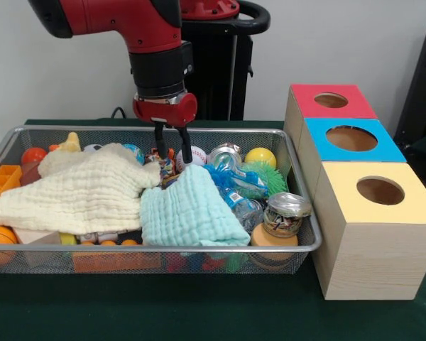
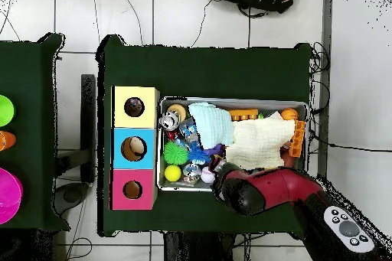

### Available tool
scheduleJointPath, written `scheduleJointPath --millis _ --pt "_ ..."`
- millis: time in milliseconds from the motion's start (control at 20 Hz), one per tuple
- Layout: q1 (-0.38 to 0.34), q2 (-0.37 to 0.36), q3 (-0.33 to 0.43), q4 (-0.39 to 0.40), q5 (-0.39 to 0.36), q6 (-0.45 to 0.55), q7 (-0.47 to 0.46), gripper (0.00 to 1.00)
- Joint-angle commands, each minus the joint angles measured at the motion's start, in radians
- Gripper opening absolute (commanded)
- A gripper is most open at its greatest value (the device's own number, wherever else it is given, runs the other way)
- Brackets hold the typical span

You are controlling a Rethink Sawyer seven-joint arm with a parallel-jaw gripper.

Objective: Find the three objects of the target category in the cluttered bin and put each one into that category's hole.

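The silver wire mesh bin is full of clutter; it also shows in the overhead view. My gripper hangs over the bin's back middle with its fingers apart. Between the fingers lies a knotted rope bundle with white, red and blue strands, half hidden by cloths. No other rope bundle shows. The blue-topped box's hole is the middle of three boxes to the right of the bin; it also shows in the overhead view. In the overhead view my arm covers the gripper.
A cream cloth and a teal cloth cover much of the bin. A spiky green ball, a yellow ball, a baseball, a jar and crinkly wrappers lie to the right. A red-topped box and a yellow-topped box flank the blue one.
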Motion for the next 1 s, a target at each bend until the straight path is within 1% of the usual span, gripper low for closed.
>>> scheduleJointPath --millis 50,350,750,900,1000 --pt "-0.006 0.030 0.059 -0.060 -0.092 -0.050 -0.163 1.00" --pt "0.009 0.021 0.054 -0.061 -0.097 -0.046 -0.142 1.00" --pt "0.007 0.010 0.054 -0.049 -0.095 -0.045 -0.138 1.00" --pt "0.015 0.006 0.044 -0.046 -0.101 -0.053 -0.128 1.00" --pt "0.029 0.019 0.024 -0.067 -0.121 -0.066 -0.118 1.00"
